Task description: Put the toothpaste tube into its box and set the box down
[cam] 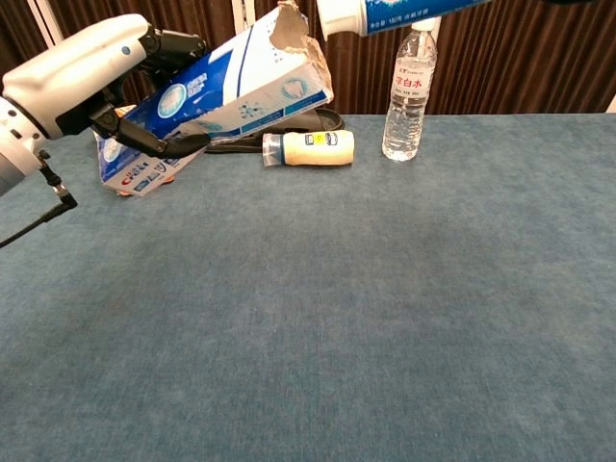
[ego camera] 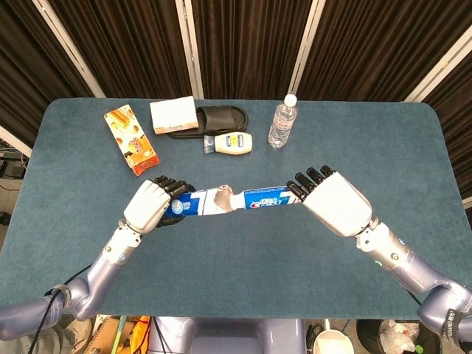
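Curtained lab: blue-felt test table (ego camera: 413,140)

White-shelled robot hand (ego camera: 147,206) with black fingers, lavender-grey arm.

Both views are evenly lit from overhead and sharp; only soft shadows are cast on the tabletop (ego camera: 236,258), no glare.

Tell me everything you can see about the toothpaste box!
The toothpaste box is a long blue and white cardboard carton with printed logos. The left hand holds it in the air above the table, fingers wrapped round its back half. It tilts, open end raised. That end is torn and ragged, brown inside. The white cap of the toothpaste tube is right at the opening; whether it is inside yet is unclear.
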Motion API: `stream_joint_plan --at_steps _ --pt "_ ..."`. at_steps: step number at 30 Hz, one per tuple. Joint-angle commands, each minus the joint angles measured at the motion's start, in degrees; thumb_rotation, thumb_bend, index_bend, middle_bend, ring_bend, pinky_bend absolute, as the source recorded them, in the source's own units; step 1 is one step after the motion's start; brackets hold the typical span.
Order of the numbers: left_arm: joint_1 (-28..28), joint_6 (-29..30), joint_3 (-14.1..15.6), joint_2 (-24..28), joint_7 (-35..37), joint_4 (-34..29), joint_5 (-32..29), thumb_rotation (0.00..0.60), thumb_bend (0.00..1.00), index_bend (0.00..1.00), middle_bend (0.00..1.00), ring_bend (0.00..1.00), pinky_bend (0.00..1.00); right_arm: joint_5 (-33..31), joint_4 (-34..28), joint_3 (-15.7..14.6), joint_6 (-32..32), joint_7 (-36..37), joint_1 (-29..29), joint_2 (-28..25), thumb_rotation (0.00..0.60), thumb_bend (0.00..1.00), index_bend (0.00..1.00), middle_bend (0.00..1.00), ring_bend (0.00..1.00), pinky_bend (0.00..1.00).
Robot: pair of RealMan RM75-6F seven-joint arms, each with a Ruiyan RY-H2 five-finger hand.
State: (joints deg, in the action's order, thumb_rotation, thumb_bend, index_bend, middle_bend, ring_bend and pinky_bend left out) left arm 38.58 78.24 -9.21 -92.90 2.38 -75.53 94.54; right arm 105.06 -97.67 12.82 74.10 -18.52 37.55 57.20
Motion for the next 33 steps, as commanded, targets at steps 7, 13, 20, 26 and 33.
stream_joint_plan --at_steps 7,13,20,26,33 --pt "0.4 -0.7 -0.7 -1.3 -1.1 -2.1 -1.7 0.600 0.42 0.42 0.56 0.54 0.55 0.9 0.3 0.3 1.0 -1.6 0.3 0.6 0.600 0.61 0.90 0.78 0.68 0.81" --pt "0.7 -0.8 -1.1 -1.4 -2.0 -3.6 -2.0 0.600 0.42 0.42 0.56 0.54 0.55 1.0 0.8 0.0 0.9 -2.0 0.4 1.3 0.600 0.61 0.90 0.78 0.68 0.81" --pt "1.1 -1.3 -1.7 -1.4 -3.1 -5.5 -2.8 0.600 0.42 0.42 0.56 0.54 0.55 1.7 1.9 -0.6 0.8 -2.6 0.6 2.3 0.600 0.61 0.90 0.78 0.68 0.81" --pt "1.0 -3.2 -2.0 -0.3 -5.1 -9.0 -4.9 0.600 0.42 0.42 0.56 0.54 0.55 2.5 3.2 -0.7 1.4 -3.7 0.8 3.2 0.600 0.61 0.90 0.78 0.68 0.81" --pt "0.7 -5.5 -2.4 1.9 -8.8 -14.3 -8.2 0.600 0.42 0.42 0.56 0.54 0.55 3.7 4.9 -0.9 2.5 -4.7 0.9 4.3 0.600 0.61 0.90 0.78 0.68 0.81"
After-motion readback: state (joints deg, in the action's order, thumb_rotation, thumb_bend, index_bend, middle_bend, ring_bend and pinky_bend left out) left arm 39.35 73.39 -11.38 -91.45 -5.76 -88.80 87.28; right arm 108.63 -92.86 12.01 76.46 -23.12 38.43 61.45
